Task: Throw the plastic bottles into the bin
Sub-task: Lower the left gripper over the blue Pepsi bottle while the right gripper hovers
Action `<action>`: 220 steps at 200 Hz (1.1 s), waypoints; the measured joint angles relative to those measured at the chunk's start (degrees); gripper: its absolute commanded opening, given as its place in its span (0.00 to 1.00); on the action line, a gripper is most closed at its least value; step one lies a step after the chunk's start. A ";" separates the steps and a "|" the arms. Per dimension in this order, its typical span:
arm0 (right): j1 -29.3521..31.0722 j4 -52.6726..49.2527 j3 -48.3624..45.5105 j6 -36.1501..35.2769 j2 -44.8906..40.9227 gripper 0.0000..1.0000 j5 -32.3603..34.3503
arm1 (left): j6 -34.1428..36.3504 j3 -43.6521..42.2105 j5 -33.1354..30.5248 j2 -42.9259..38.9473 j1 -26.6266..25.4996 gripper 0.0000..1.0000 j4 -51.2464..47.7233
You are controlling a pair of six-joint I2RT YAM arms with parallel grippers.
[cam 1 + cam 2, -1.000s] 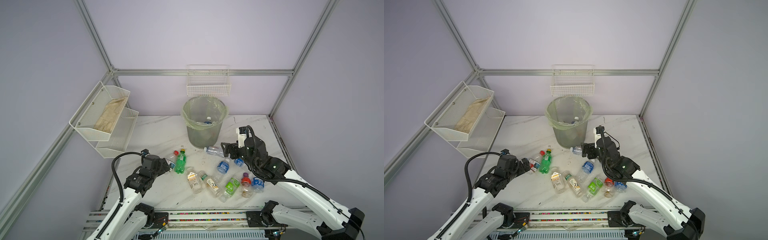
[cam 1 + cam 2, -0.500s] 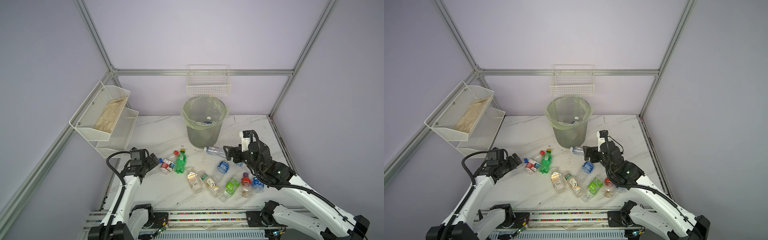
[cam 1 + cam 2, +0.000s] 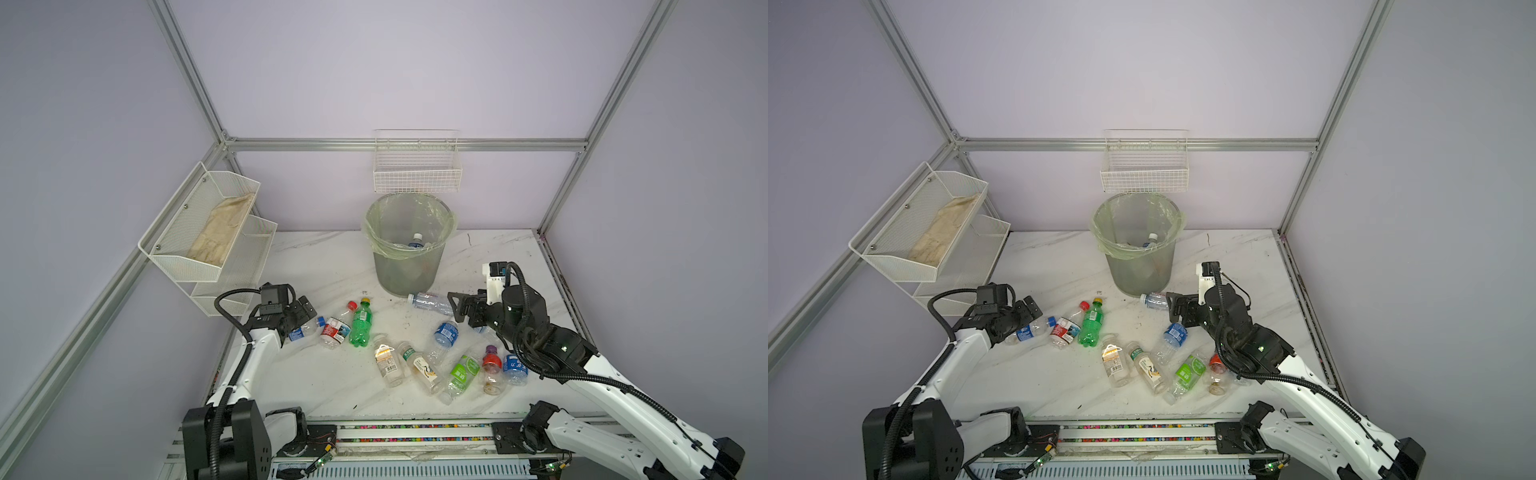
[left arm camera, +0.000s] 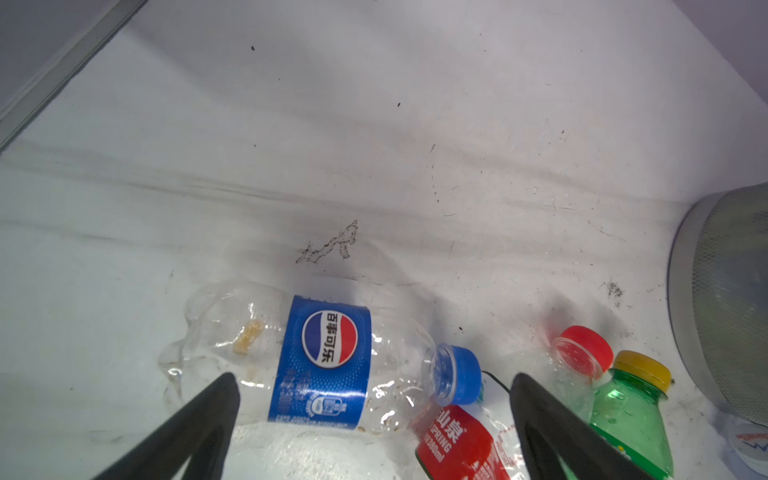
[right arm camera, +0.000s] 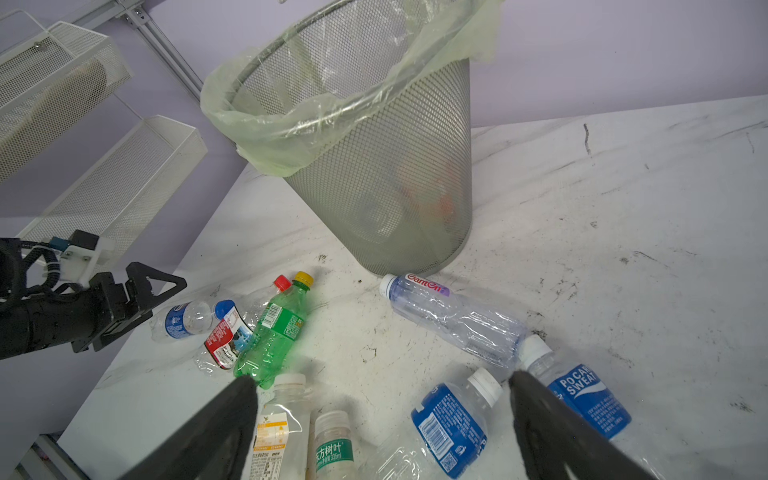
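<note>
lilac walls (image 3: 374, 62), aluminium frame (image 3: 407, 144), white marble table (image 3: 324, 266), wire basket (image 3: 417, 180) and mesh shelf (image 3: 208, 232).

I watched both top views from high at the front, facing the back wall (image 3: 395, 83), far enough off to hold the whole table (image 3: 332, 257), with the bin (image 3: 409, 270) at centre frame and the arm bases (image 3: 232, 436) along the bottom edge; the pair overlapped almost entirely. The left wrist camera sat low and close over the table, looking out past the left gripper (image 4: 372, 376) at a blue-labelled bottle (image 4: 324, 357). The right wrist camera rode higher, looking past the right gripper (image 5: 382, 377) toward the bin, and shared that bottle and the green bottle (image 5: 278, 328) with it.
</note>
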 measured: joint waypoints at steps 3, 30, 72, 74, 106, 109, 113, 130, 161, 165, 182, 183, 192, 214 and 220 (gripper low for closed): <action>0.00 -0.02 -0.09 0.04 -0.07 0.96 -0.07 | 0.00 0.00 -0.02 0.39 0.15 1.00 0.00; 0.00 -0.04 -1.16 0.37 -0.76 0.96 -0.44 | -0.02 0.09 -0.59 2.51 1.05 1.00 0.35; 0.00 -0.24 -2.32 0.70 -2.56 0.96 -0.52 | -0.52 0.94 -0.31 4.28 1.29 0.99 1.07; 0.00 -0.24 -2.34 0.72 -2.64 0.96 -0.52 | -0.57 0.94 -0.17 4.31 1.31 0.99 1.09; 0.00 -0.22 -2.97 1.09 -3.50 0.96 -0.70 | -2.05 0.83 1.77 3.43 1.33 0.99 1.16; 0.00 -0.22 -3.02 1.11 -3.50 0.96 -0.74 | -2.32 0.79 2.08 3.26 1.31 0.99 1.05; 0.00 -0.22 -3.13 1.16 -3.48 0.96 -0.76 | -2.49 0.76 2.47 3.04 1.31 0.98 1.03; 0.00 -0.20 -3.39 1.36 -3.23 0.96 -1.18 | -3.13 0.61 4.07 1.99 1.31 0.98 0.94; 0.00 -0.04 -3.48 1.49 -2.36 0.96 -1.70 | -4.09 -1.49 6.25 -1.18 0.94 0.97 0.79; 0.00 0.00 -3.48 1.51 -2.16 0.96 -1.70 | -4.17 -1.70 6.49 -1.57 0.85 0.97 0.74; 0.00 0.15 -3.50 1.53 -1.46 0.96 -1.77 | -4.50 -2.43 7.61 -3.02 0.39 0.97 0.59; 0.00 0.15 -3.50 1.53 -1.44 0.96 -1.77 | -4.52 -2.47 7.65 -3.08 0.37 0.97 0.61; 0.00 0.35 -3.50 1.55 -1.14 0.96 -1.81 | -4.50 -2.69 8.02 -3.65 0.15 0.97 0.52; 0.00 1.05 -3.50 1.55 -0.68 0.96 -1.88 | -4.48 -2.71 8.17 -4.57 -0.09 0.97 0.24; 0.00 1.07 -3.50 1.57 -0.66 0.96 -1.90 | -4.46 -2.71 8.15 -4.66 -0.11 0.97 0.22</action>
